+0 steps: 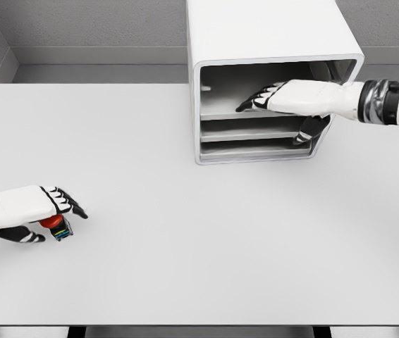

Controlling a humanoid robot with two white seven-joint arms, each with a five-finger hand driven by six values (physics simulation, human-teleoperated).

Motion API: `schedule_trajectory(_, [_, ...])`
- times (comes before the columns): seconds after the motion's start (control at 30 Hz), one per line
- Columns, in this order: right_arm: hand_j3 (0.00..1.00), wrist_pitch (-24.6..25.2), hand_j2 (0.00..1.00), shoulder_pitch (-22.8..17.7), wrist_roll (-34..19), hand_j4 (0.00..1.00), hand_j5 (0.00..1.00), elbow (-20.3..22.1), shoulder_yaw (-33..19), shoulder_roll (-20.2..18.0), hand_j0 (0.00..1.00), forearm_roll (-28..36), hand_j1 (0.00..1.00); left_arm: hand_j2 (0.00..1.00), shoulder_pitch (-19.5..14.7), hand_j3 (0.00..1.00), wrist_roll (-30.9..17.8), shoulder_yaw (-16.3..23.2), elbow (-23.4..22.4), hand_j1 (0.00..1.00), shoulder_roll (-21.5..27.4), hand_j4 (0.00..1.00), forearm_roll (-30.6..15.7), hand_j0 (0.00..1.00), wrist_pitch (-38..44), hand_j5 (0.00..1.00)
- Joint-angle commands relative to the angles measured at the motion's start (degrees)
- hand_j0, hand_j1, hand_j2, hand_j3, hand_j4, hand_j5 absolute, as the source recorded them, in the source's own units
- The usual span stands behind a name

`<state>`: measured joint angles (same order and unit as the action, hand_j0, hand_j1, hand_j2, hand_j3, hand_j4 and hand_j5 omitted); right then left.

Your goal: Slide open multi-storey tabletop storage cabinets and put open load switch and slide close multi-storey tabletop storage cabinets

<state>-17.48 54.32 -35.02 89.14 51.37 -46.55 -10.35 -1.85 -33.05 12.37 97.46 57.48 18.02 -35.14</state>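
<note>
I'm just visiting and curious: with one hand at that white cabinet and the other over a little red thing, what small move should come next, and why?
Probably the left hand should close around the red-topped switch, then lift it and carry it toward the storage cabinet. The right hand reaches into the cabinet's open front at the top shelf, and the switch sits far away, near the table's left edge.

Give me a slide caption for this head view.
Left hand open at red-topped switch; right hand reaches into white tabletop cabinet.
</note>
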Motion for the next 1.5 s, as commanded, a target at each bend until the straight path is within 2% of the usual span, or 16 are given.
schedule_trajectory(0.0, [1.0,0.2,1.0,0.0,0.0,1.0,1.0,0.2,0.0,0.0,1.0,-0.8,1.0,0.56,0.0,0.56,0.2,0.0,-0.1,0.56,0.3,0.56,-0.4,0.56,0.1,0.56])
schedule_trajectory(0.1, [1.0,0.5,1.0,0.1,0.0,1.0,1.0,0.0,0.0,0.0,1.0,-2.7,1.0,0.48,0.0,0.48,1.3,0.0,-0.3,0.48,0.4,0.48,-0.4,0.48,0.1,0.48])
schedule_trajectory(0.3, [1.0,0.2,1.0,-0.4,0.0,1.0,1.0,0.1,0.0,0.0,1.0,-2.8,1.0,0.39,0.1,0.39,1.2,0.0,-0.4,0.39,0.4,0.39,-0.5,0.39,0.1,0.39])
schedule_trajectory(0.43, [1.0,0.1,1.0,-0.4,0.0,1.0,1.0,0.2,0.2,0.0,1.0,-2.9,1.0,0.39,0.1,0.39,1.2,-0.1,3.4,0.39,1.3,0.39,-3.5,0.39,0.1,0.39])
schedule_trajectory(0.6, [1.0,1.3,1.0,0.3,0.0,1.0,1.0,-0.5,-0.1,0.1,1.0,-2.7,1.0,0.4,-0.6,0.4,1.2,-0.9,3.5,0.4,2.7,0.4,-5.3,0.4,0.1,0.4])
schedule_trajectory(0.7, [1.0,1.4,1.0,0.3,0.0,1.0,1.0,-2.5,-0.1,0.1,1.0,-2.7,1.0,0.4,-3.2,0.4,1.2,-0.9,3.6,0.4,3.5,0.4,-8.0,0.4,0.1,0.4])
schedule_trajectory(0.8, [1.0,1.0,1.0,0.2,0.0,1.0,1.0,-2.5,0.0,0.1,1.0,-2.9,1.0,0.4,-5.4,0.4,1.2,-0.9,3.6,0.4,4.4,0.4,-10.6,0.4,0.1,0.4])
schedule_trajectory(0.97, [1.0,1.0,1.0,0.0,0.0,1.0,1.0,-2.1,0.0,0.1,1.0,-5.3,1.0,0.4,-6.2,0.4,1.2,-0.8,3.6,0.4,4.1,0.4,-11.1,0.4,0.1,0.4])
schedule_trajectory(1.17, [1.0,0.4,1.0,-0.2,0.0,1.0,1.0,-0.4,0.2,0.1,1.0,-5.5,1.0,0.4,-9.5,0.4,1.3,-0.1,3.6,0.4,2.6,0.4,-11.3,0.4,0.1,0.4])
schedule_trajectory(1.43, [1.0,-0.6,1.0,-0.4,0.0,1.0,1.0,1.7,0.2,-0.1,1.0,-5.2,1.0,0.4,-9.7,0.4,1.3,0.0,3.6,0.4,0.1,0.4,-11.3,0.4,0.1,0.4])
schedule_trajectory(1.47, [1.0,-0.6,1.0,-0.4,0.0,1.0,1.0,1.7,0.2,-0.2,1.0,-5.1,1.0,0.4,-10.6,0.4,1.3,0.1,3.7,0.4,0.0,0.4,-11.3,0.4,0.1,0.4])
